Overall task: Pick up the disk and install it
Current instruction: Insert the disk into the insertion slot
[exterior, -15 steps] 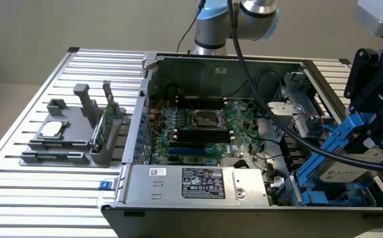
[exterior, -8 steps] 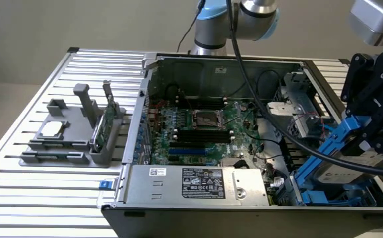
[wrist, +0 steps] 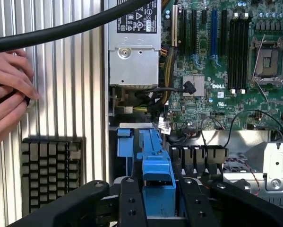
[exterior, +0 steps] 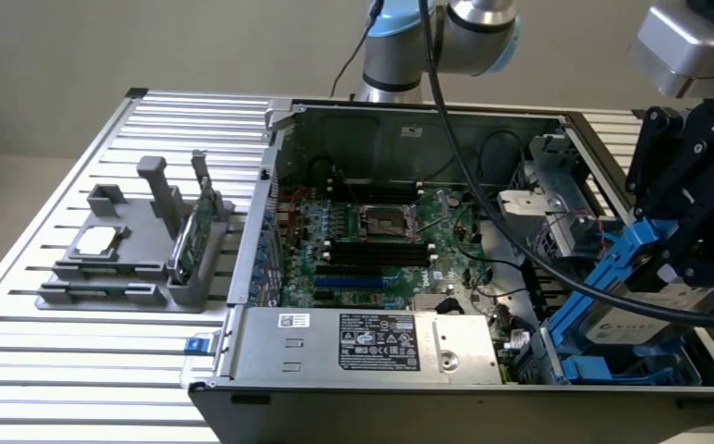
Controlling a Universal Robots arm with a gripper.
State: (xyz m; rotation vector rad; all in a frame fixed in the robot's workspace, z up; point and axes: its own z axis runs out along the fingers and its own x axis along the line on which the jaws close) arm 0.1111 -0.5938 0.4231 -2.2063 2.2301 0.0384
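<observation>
Exterior view has my pincer (exterior: 690, 264) opening on the disk (exterior: 634, 319), tilted over the drive bay (exterior: 616, 375) in the computer case (exterior: 419, 109), so I judge it needs squaring to the bay, clear of the cable (exterior: 579, 287).

Pincer (wrist: 158, 183) opening on disk (exterior: 629, 326)

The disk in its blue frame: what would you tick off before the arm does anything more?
1. Grip: gripper opening on the disk, by its blue carrier: cannot tell.
2. Place: disk hangs over the drive bay inside the case: ok.
3. Attitude: disk tilted, not seated: not ok.
4. Black cable crosses before the disk in the exterior view; touching: cannot tell.
5. Person's hand rests on the table outside the case: ok.
</observation>
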